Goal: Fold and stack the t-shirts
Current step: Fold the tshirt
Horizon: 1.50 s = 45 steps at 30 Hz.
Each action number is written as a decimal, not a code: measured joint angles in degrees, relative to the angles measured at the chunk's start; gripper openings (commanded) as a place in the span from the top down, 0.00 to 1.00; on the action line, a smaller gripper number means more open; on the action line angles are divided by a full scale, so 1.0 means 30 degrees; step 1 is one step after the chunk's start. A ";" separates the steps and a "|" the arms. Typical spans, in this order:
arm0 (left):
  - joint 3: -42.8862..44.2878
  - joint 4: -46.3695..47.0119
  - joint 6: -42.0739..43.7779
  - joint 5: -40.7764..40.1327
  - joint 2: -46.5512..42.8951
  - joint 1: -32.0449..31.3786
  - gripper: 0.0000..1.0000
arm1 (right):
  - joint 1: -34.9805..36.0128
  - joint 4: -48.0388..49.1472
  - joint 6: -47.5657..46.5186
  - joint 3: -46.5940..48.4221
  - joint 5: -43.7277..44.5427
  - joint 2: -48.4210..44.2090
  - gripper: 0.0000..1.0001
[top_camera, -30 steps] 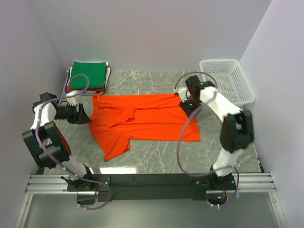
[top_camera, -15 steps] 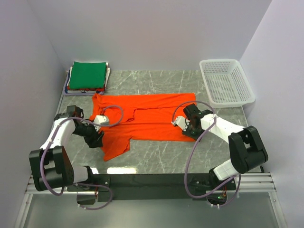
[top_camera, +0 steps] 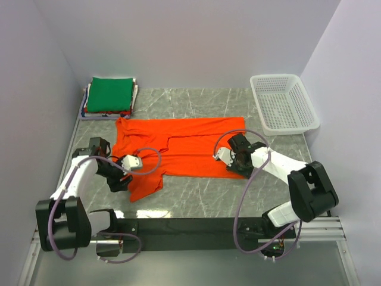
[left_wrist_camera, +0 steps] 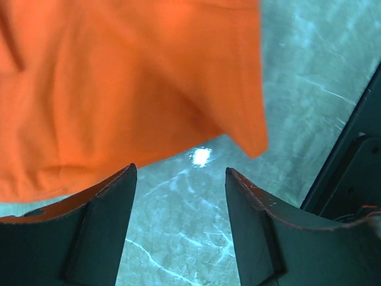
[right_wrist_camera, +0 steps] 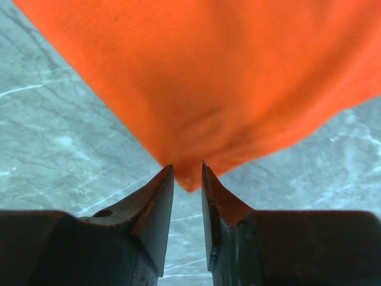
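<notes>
Currently we are logging one orange shirt (top_camera: pixel 184 146), lying flat across the middle of the table (top_camera: pixel 196 205) with its long axis running left to right, the folded pile (top_camera: pixel 109 95) sitting at the far-left corner and the basket (top_camera: pixel 286 104) at the far right. Our right claw (right_wrist_camera: pixel 187 168) is at the shirt's near-right corner, not yet pinching it between nearly closed jaws. Our left claw (left_wrist_camera: pixel 178 173) is standing apart and empty just short of the near-left flap lying directly ahead, with bare table showing along the near edge for both arms.
</notes>
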 measured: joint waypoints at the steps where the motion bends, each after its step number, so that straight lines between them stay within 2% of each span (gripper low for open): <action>1: -0.0255 0.0007 0.0102 -0.0153 -0.0386 -0.0372 0.32 | 0.0015 -0.0066 0.0015 0.0000 -0.0007 -0.0248 0.66; 6: -0.1013 0.0007 0.0066 -0.0466 -0.1071 -0.2594 0.30 | 0.0117 -0.0189 0.0073 0.0000 -0.0066 -0.0860 0.71; 12: -0.1086 0.0663 -0.1406 -0.1333 -0.0408 -0.5501 0.30 | 0.0284 -0.0066 0.0226 -0.0168 -0.0117 0.0248 0.78; 17: -0.1472 0.1938 -0.3351 -0.3045 0.0270 -0.8466 0.37 | 0.0437 -0.0036 0.0342 -0.0160 0.0109 0.0714 0.87; 19: -0.1719 0.2339 -0.4175 -0.3752 0.0627 -0.9420 0.47 | 0.0495 -0.0007 0.0372 -0.0153 0.0306 0.0801 0.92; 21: -0.1909 0.2681 -0.4787 -0.4422 0.0991 -0.9974 0.60 | 0.0568 0.0058 0.0423 -0.0131 0.0554 0.0918 1.00; 22: -0.1953 0.2812 -0.5144 -0.4743 0.1188 -1.0083 0.66 | 0.0576 0.0138 0.0415 -0.0131 0.0729 0.0947 1.00; 23: -0.1960 0.2914 -0.5355 -0.4940 0.1297 -1.0127 0.76 | 0.0576 0.0197 0.0437 -0.0131 0.0831 0.0954 1.00; 27: -0.1953 0.3242 -0.6309 -0.5450 0.1173 -1.0149 0.98 | 0.0576 0.0277 0.0437 -0.0131 0.1013 0.0947 1.00; 36: -0.0852 0.2062 -0.6914 -0.5406 -0.0386 -1.0149 0.99 | 0.0372 0.0066 0.0350 -0.0131 0.0619 0.0262 1.00; 44: -0.0044 0.0991 -0.6790 -0.5078 -0.0583 -0.9610 0.99 | -0.0036 -0.0335 0.0313 0.0197 0.0357 -0.0015 1.00; 45: 0.0219 0.0882 -0.6739 -0.5027 -0.0583 -0.9333 0.93 | -0.0087 -0.0335 0.0277 0.0226 0.0350 -0.0109 1.00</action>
